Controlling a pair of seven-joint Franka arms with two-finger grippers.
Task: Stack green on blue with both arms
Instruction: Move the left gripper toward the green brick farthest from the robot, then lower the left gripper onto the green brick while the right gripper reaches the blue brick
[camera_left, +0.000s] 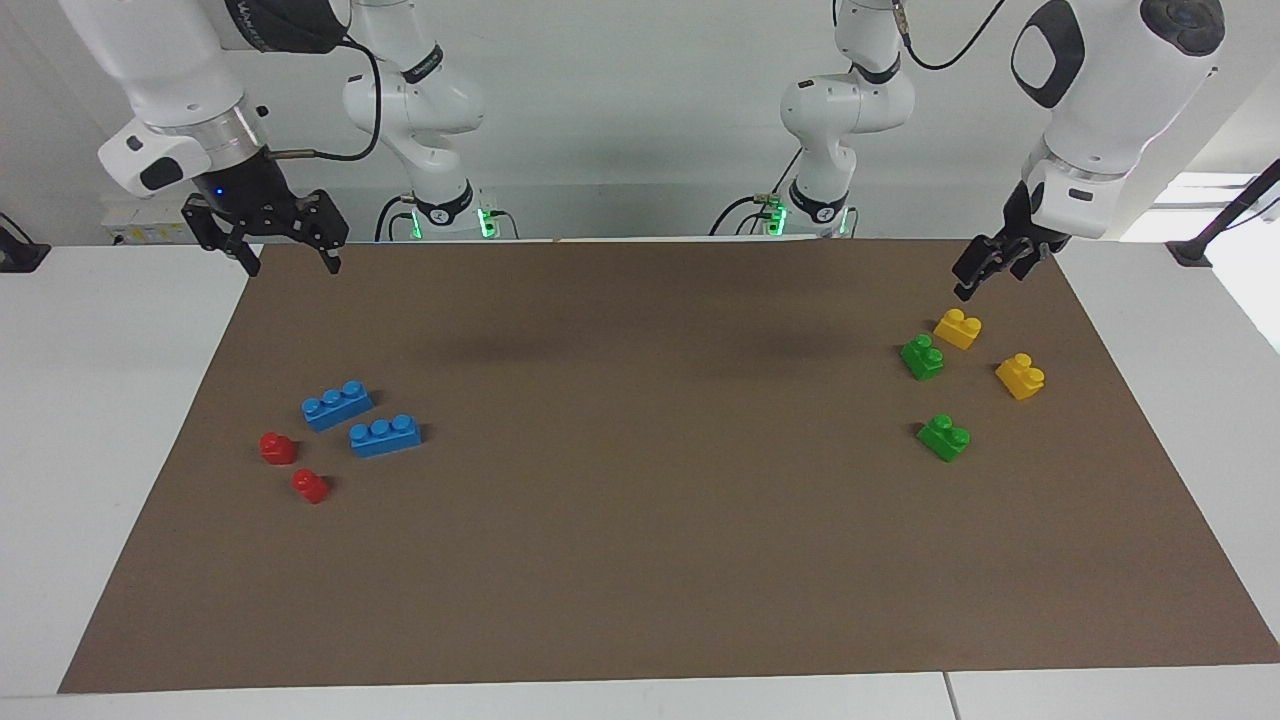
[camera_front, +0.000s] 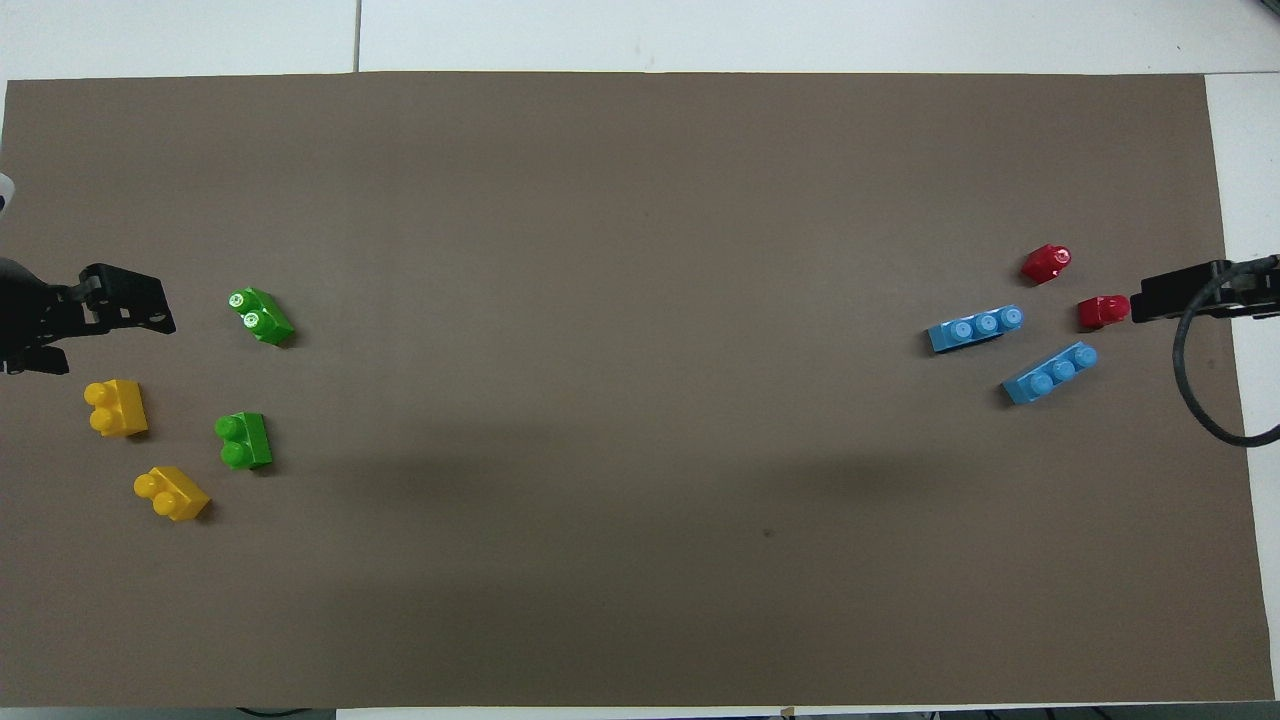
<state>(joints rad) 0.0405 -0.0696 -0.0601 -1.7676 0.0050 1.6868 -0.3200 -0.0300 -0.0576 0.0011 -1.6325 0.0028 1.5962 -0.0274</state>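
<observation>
On the brown mat (camera_left: 640, 560) the two green bricks lie toward the left arm's end: one (camera_left: 922, 356) touches nothing but sits just beside a yellow brick (camera_left: 957, 328) at its 1 o'clock in the facing view, the second green (camera_left: 944, 437) lies at 6 o'clock from the first, farther from the robots, and another yellow (camera_left: 1020, 376) rests at 3 o'clock from the first green. Toward the right arm's end the two blue bricks lie side by side, slightly apart: one (camera_left: 337, 405) nearer the robots, the next (camera_left: 385, 436) at its 4 o'clock, with two red bricks (camera_left: 277, 447) (camera_left: 310, 486) close by (all studs up). The left gripper (camera_left: 985, 272) hangs in the air, claw spread and empty, over the mat's edge at 12 o'clock from the yellow beside the green. The right gripper (camera_left: 288, 262) hangs, claw spread and empty, over the mat's side edge, well apart from the blues
</observation>
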